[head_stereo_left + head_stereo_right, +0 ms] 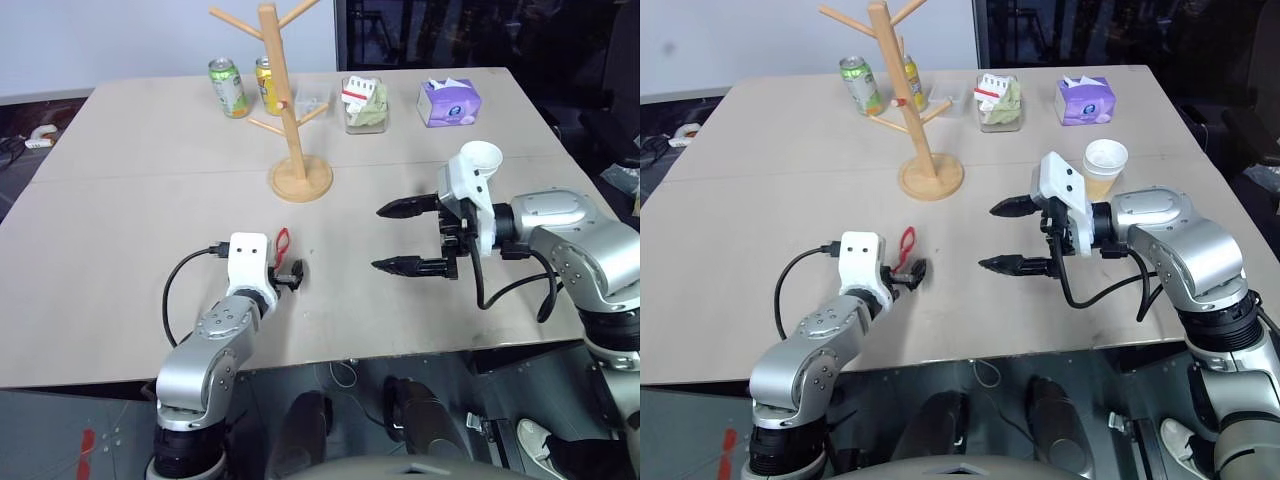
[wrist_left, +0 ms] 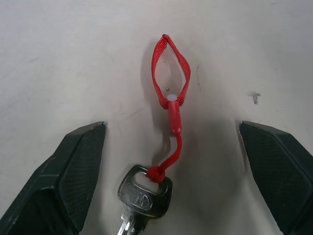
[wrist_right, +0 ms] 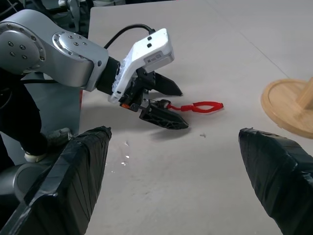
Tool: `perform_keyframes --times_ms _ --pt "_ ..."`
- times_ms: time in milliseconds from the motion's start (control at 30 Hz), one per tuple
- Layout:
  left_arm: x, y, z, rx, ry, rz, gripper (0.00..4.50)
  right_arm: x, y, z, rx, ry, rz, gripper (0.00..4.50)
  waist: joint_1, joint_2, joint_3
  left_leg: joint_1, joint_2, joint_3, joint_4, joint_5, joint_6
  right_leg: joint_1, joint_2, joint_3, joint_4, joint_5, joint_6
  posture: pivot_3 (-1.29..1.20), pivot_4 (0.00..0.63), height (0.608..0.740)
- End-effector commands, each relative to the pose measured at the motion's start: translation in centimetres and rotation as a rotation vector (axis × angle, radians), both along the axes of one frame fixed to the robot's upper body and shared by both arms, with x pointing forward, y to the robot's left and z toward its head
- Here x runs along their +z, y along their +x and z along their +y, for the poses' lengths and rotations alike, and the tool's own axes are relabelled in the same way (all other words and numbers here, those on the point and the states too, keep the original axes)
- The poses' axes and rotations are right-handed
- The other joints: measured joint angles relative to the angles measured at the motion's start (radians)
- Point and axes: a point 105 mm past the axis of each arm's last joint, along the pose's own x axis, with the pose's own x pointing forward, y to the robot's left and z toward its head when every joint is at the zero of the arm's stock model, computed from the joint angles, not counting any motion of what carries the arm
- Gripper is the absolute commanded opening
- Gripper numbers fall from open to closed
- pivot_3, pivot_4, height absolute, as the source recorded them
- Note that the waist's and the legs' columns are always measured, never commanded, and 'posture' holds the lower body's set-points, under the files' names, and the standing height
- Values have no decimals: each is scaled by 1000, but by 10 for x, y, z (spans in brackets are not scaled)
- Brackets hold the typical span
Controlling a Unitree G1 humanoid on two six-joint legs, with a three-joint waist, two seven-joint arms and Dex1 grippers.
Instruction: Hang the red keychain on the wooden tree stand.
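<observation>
Beige table [image 1: 150, 200], wide and matte, carries everything I see. Wooden stand [image 1: 290, 110] sits upright at mid-table toward the far side, round base flat, pegs slanting up from the pole. Behind it I note two cans [image 1: 228, 87], a clear container [image 1: 365, 105] and a purple tissue pack [image 1: 448, 102] in a row along the far edge. A paper cup [image 1: 1105, 165] stands near my right arm.

Right tool [image 1: 400, 237]: fingers spread wide, pointing toward the robot's left, held above the table, nothing between them.

Left tool [image 1: 912, 272]: low at the table, fingers spread, one on each side of the keychain [image 2: 168, 112]. From the left wrist view I see both fingers [image 2: 68, 171] apart from it, no contact.

Keychain lies flat on the table near the front edge, well apart from the stand. Red loop points away from the tool; the key [image 2: 144, 193] lies between the fingers.
</observation>
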Motion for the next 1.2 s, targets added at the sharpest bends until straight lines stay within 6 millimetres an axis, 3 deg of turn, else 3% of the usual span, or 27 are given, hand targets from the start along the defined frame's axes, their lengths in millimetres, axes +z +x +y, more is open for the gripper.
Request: perform_keyframes --times_ms 33,167,200,300,500,633,767,933,1200 --pt "0 4 -1 -10 -5 -5 3621 15 -4 1 10 23 -55 4500 1 0 0 0 0 0 0 0 0 0 0 0 0 0 0 0 150 740" --pt "1 7 -3 -21 -20 -2 1763 15 -4 3 11 27 -54 4500 4 0 0 0 0 0 0 0 0 0 0 0 0 0 0 0 150 740" --pt "0 8 -2 -21 -22 0 1082 15 -4 4 11 28 -54 4500 4 0 0 0 0 0 0 0 0 0 0 0 0 0 0 0 150 740" --pt "1 9 3 -13 -18 0 56 16 -2 4 3 34 -55 4500 4 0 0 0 0 0 0 0 0 0 0 0 0 0 0 0 150 740" --pt "15 10 17 -41 16 -52 56 14 -1 5 -19 51 -47 4500 1 0 0 -1 0 0 0 0 0 0 0 0 0 0 0 0 150 740" --pt "56 12 23 -125 123 -244 56 16 -1 7 -65 100 -68 4500 0 0 0 -2 0 -1 0 0 0 -2 0 -1 0 0 0 0 150 740" --pt "113 5 12 -331 246 -559 56 35 -2 15 -123 246 -150 4500 0 -1 1 -4 1 0 -1 0 0 -5 0 0 0 0 0 0 150 740" --pt "149 13 16 -370 392 -755 56 61 -2 24 -157 360 -222 4500 2 0 1 -4 0 2 -1 0 0 -5 0 1 0 0 0 0 150 740" --pt "170 39 17 -324 392 -855 56 87 0 30 -186 434 -292 4500 0 0 1 -5 0 1 -1 0 0 -6 0 1 -1 2 4 0 150 740"
